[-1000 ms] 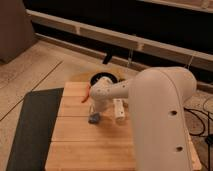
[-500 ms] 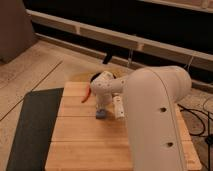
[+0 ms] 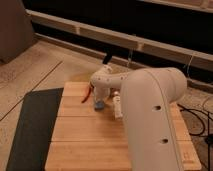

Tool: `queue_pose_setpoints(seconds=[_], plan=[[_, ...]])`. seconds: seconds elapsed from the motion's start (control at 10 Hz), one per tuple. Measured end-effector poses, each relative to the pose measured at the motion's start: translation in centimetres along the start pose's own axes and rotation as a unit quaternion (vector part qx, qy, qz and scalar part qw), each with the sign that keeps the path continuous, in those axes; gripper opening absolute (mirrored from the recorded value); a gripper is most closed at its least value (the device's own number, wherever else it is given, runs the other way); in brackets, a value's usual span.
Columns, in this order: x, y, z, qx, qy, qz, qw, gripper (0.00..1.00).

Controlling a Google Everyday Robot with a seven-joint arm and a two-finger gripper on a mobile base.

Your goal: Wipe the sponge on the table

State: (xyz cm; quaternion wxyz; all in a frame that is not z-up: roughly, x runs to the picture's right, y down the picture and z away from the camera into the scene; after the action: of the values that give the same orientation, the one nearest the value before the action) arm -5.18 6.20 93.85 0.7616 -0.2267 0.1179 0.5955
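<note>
Since one second ago, the sponge [image 3: 99,105] has slid right and toward the far edge of the bench [image 3: 80,145], directly under the tool [image 3: 99,99]. Whether the tool clamps or only presses the sponge cannot be told. Wiping appears under way; the remaining extent is undetermined.
</note>
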Motion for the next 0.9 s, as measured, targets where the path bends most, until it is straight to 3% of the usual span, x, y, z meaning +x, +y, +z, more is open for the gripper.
queue_pose_setpoints(seconds=[0.2,0.4,0.9], plan=[[-0.5,4.1,-0.6,-0.019,-0.005,-0.046,0.9987,0.0],[0.9,6.6,-0.9,-0.031,0.001,-0.067,0.9973,0.0],[6.8,8.8,0.1,-0.057,0.033,-0.016,0.9977,0.0]])
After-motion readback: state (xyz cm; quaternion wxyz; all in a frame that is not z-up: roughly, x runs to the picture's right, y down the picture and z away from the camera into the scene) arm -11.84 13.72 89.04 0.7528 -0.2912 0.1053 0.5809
